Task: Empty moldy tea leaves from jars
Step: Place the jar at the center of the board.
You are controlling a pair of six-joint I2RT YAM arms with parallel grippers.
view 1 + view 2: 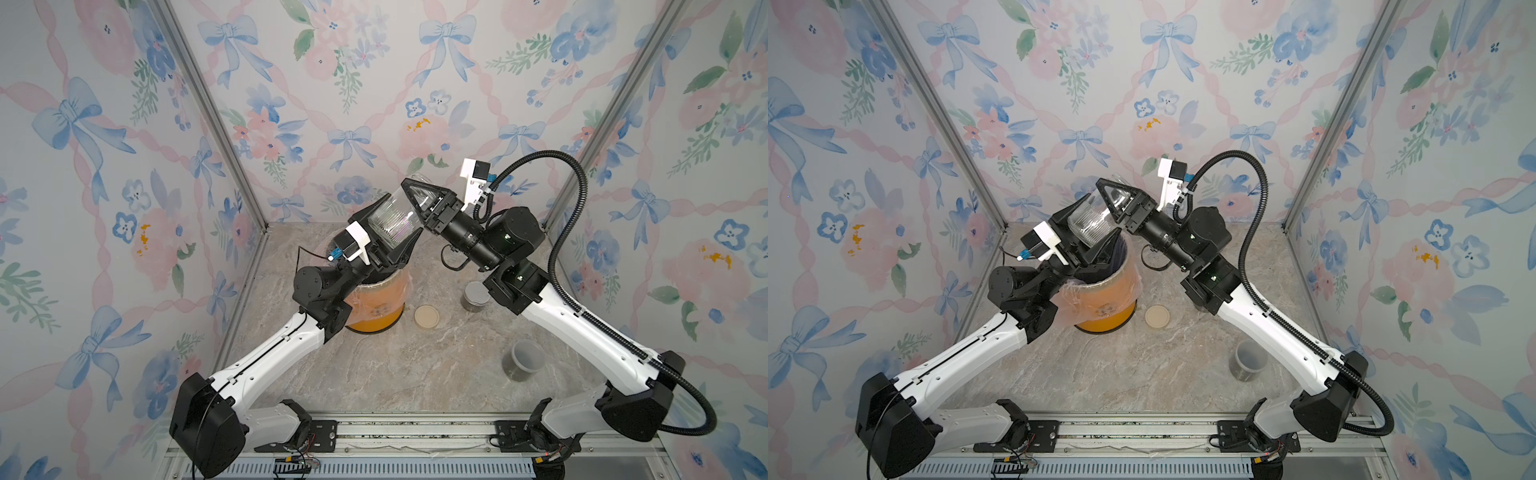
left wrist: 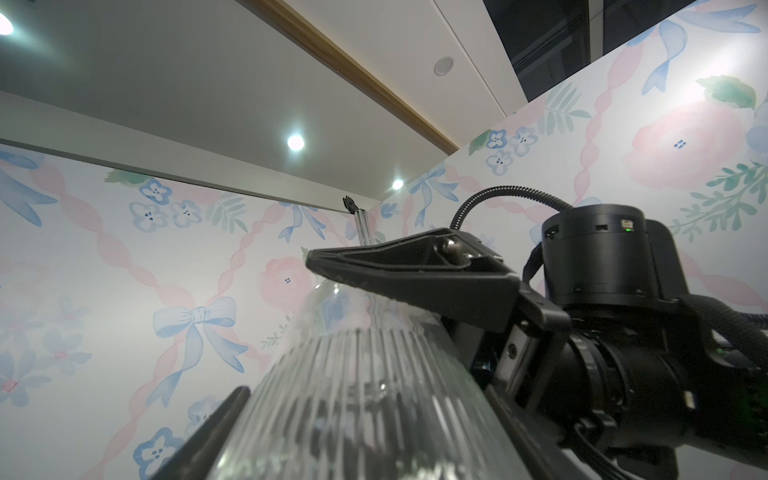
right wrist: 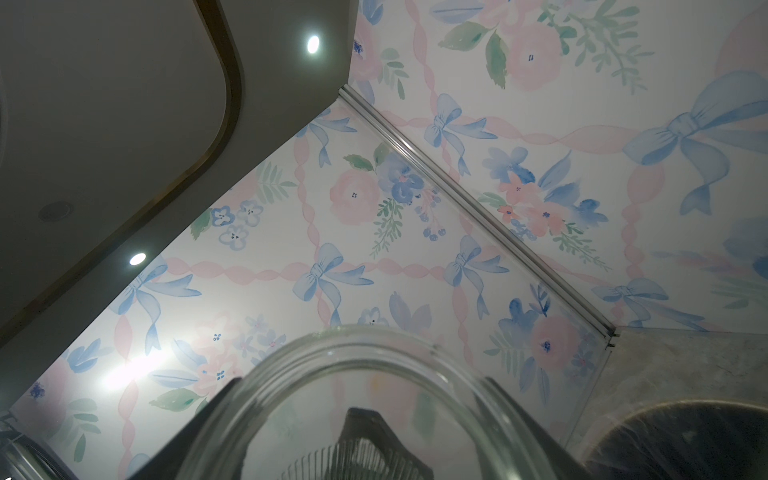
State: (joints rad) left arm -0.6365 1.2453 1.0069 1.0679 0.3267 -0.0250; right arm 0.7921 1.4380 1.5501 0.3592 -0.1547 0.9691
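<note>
One ribbed jar (image 1: 392, 226) of three looks emptied: clear, tilted above the orange bin (image 1: 378, 307) on the left, a beige lid (image 1: 426, 317) lying beside the bin. Right gripper (image 1: 409, 193) grasps its far end; left gripper (image 1: 397, 218) straddles its body, grip impossible to judge. Silver-lidded jar (image 1: 473, 297) and grey-lidded jar (image 1: 521, 361), right, hold dark tea leaves (image 1: 513, 372), awaiting emptying
</note>
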